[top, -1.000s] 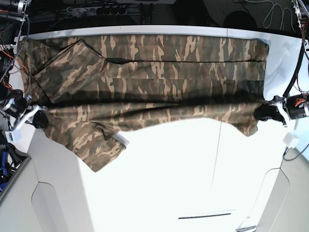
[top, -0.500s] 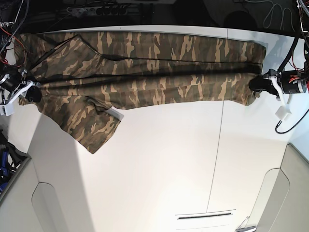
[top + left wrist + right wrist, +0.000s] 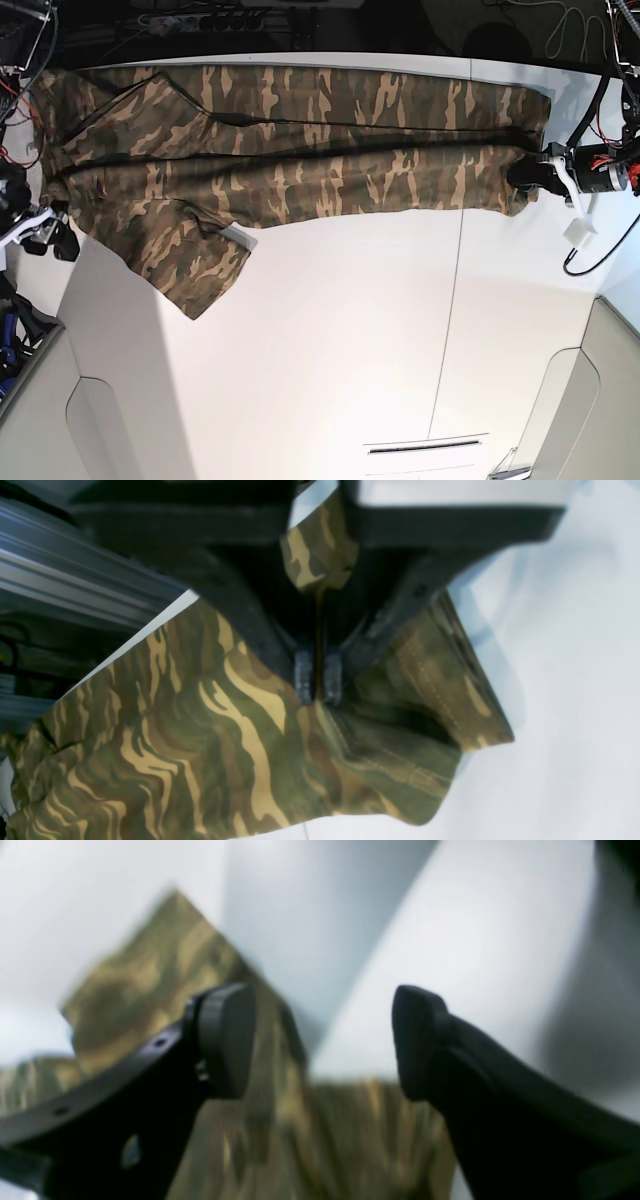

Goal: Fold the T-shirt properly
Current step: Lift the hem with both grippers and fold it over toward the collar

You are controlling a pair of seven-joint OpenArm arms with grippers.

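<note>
The camouflage T-shirt lies folded lengthwise along the far side of the white table. One sleeve sticks out toward the front. My left gripper is shut on the shirt's right-hand corner; in the left wrist view the gripper pinches a fold of the cloth. My right gripper is open and empty, just off the shirt's left edge. In the right wrist view its gripper stands wide apart above blurred cloth.
A power strip and cables lie behind the table's far edge. Grey panels stand at the front left and front right. A seam runs across the tabletop, with a dark slot near the front.
My right gripper has opened, let go of the shirt's left edge and drawn back off it. The folded layer now rests on the table. My left gripper keeps its hold.
</note>
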